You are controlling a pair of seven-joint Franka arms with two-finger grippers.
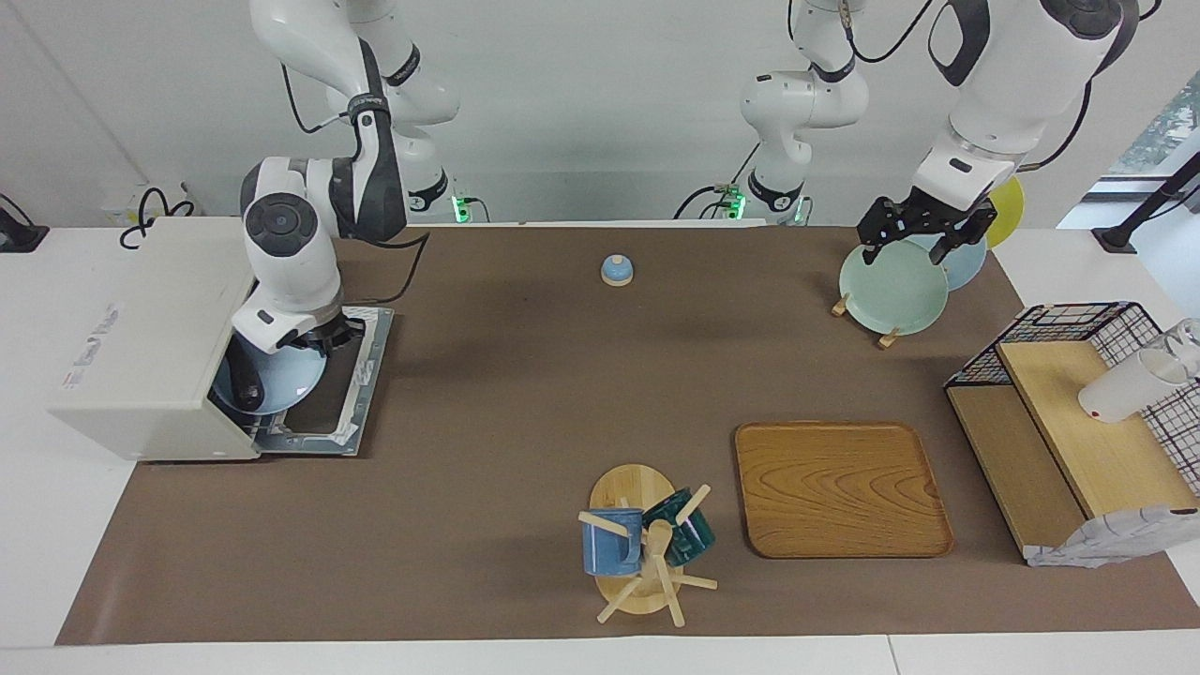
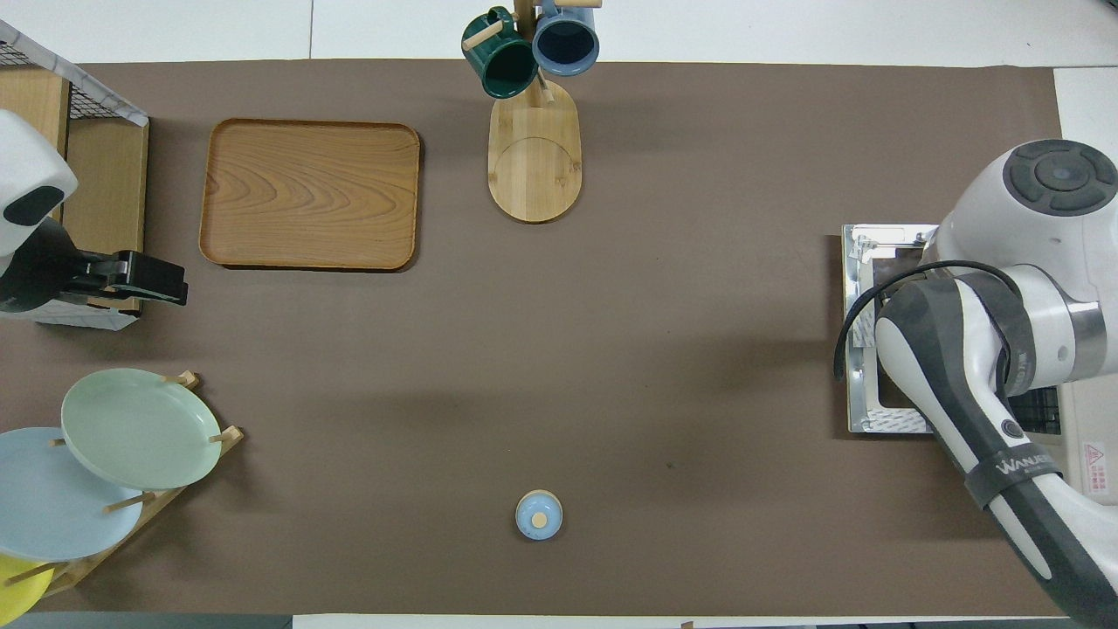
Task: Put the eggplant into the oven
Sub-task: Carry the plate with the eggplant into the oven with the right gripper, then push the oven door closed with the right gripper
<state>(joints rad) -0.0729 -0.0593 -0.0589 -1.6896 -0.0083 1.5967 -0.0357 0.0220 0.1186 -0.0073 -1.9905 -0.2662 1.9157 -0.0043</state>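
Observation:
The off-white oven (image 1: 141, 328) stands at the right arm's end of the table with its door (image 1: 361, 375) dropped open. My right gripper (image 1: 319, 339) is over the door at the oven's mouth, shut on the rim of a light blue plate (image 1: 281, 380). The dark eggplant (image 1: 246, 392) lies on that plate, mostly inside the oven opening. In the overhead view the right arm hides the plate and the eggplant; only the door (image 2: 873, 262) and part of the oven (image 2: 1087, 454) show. My left gripper (image 1: 914, 246) waits open high up between the plate rack and the wire basket rack and also shows in the overhead view (image 2: 162, 284).
A green plate (image 1: 891, 291) stands in the plate rack at the left arm's end. A wooden tray (image 1: 841, 487), a mug tree (image 1: 642, 548) with two mugs, a small blue lid (image 1: 616, 270) and a black wire basket rack (image 1: 1078, 412) are on the mat.

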